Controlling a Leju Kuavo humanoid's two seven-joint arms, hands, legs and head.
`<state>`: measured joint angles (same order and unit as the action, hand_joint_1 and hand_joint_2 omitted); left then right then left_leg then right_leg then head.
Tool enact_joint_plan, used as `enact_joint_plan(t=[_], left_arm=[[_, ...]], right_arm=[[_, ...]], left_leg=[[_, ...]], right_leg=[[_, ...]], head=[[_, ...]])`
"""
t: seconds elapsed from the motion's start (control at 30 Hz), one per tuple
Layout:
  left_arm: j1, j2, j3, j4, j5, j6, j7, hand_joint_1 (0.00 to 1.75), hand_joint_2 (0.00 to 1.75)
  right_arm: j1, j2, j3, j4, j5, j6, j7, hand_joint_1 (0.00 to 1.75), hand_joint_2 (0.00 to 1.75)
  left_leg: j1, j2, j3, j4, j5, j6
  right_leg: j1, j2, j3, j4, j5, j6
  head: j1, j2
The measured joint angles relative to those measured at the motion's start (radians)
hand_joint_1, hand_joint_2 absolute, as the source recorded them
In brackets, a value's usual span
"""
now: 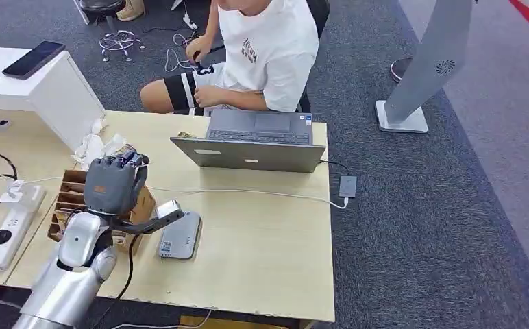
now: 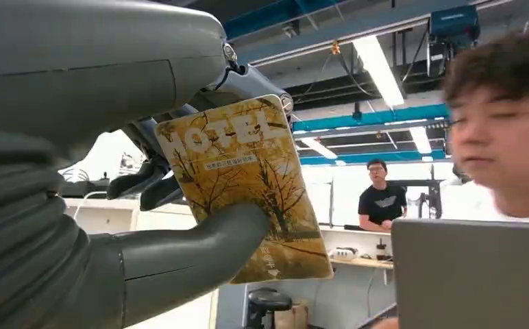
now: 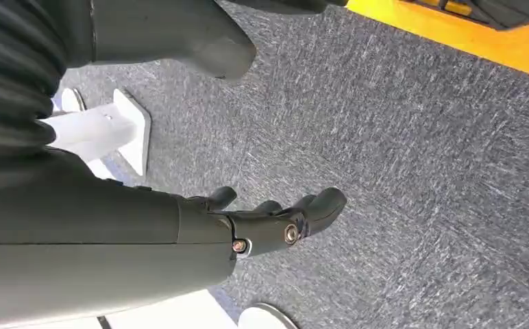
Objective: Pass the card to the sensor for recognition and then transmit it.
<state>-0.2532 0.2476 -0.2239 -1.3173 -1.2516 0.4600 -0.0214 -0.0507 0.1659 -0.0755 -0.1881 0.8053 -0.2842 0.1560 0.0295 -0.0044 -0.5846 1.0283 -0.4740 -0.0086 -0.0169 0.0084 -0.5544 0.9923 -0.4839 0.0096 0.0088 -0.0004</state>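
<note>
The card (image 2: 244,185), a yellow hotel key card printed with autumn trees, is held in the left robot hand (image 1: 114,181), pinched between the thick grey thumb and the darker fingers (image 2: 142,185) behind it, as the left wrist view shows. In the head view that robot hand is raised above the surface (image 1: 262,240), over a brown cardboard box (image 1: 70,199) of slotted compartments, with the grey sensor pad (image 1: 179,236) lying just beside it on the wood. The card itself is hidden behind the hand in that view. The step in hand is judged to be the carrying of the card toward the sensor; recognition does not appear to be done yet, since the card is held well above the pad. The next move calls for the card to be lowered and its face brought flat over the pad. The right robot hand (image 3: 275,223) hangs over grey carpet, nothing held, its fingers loosely parted. A seated person (image 1: 262,48) is behind a laptop (image 1: 258,140).
</note>
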Motion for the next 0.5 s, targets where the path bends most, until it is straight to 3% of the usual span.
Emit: enact_joint_plan(t=[0.23, 0.4, 0.5], left_arm=[[0.04, -0.014, -0.032, -0.085, -0.027, -0.063, 0.018, 1.75, 1.75], [0.063, -0.02, -0.094, -0.122, -0.059, -0.181, 0.08, 1.75, 1.75], [0.069, -0.019, -0.121, -0.122, -0.06, -0.219, 0.096, 1.75, 1.75]], right_arm=[[0.008, 0.0, 0.0, 0.0, -0.002, -0.011, -0.001, 0.0, 1.75], [0.01, 0.002, 0.0, 0.0, 0.0, -0.023, -0.002, 0.0, 1.75], [0.011, 0.003, 0.0, 0.001, 0.002, -0.024, 0.001, 0.0, 1.75]], left_leg=[[0.0, 0.0, 0.0, 0.0, 0.0, 0.0], [0.0, 0.0, 0.0, 0.0, 0.0, 0.0], [0.0, 0.0, 0.0, 0.0, 0.0, 0.0]], right_leg=[[0.0, 0.0, 0.0, 0.0, 0.0, 0.0], [0.0, 0.0, 0.0, 0.0, 0.0, 0.0], [0.0, 0.0, 0.0, 0.0, 0.0, 0.0]], head=[[0.0, 0.0], [0.0, 0.0], [0.0, 0.0]])
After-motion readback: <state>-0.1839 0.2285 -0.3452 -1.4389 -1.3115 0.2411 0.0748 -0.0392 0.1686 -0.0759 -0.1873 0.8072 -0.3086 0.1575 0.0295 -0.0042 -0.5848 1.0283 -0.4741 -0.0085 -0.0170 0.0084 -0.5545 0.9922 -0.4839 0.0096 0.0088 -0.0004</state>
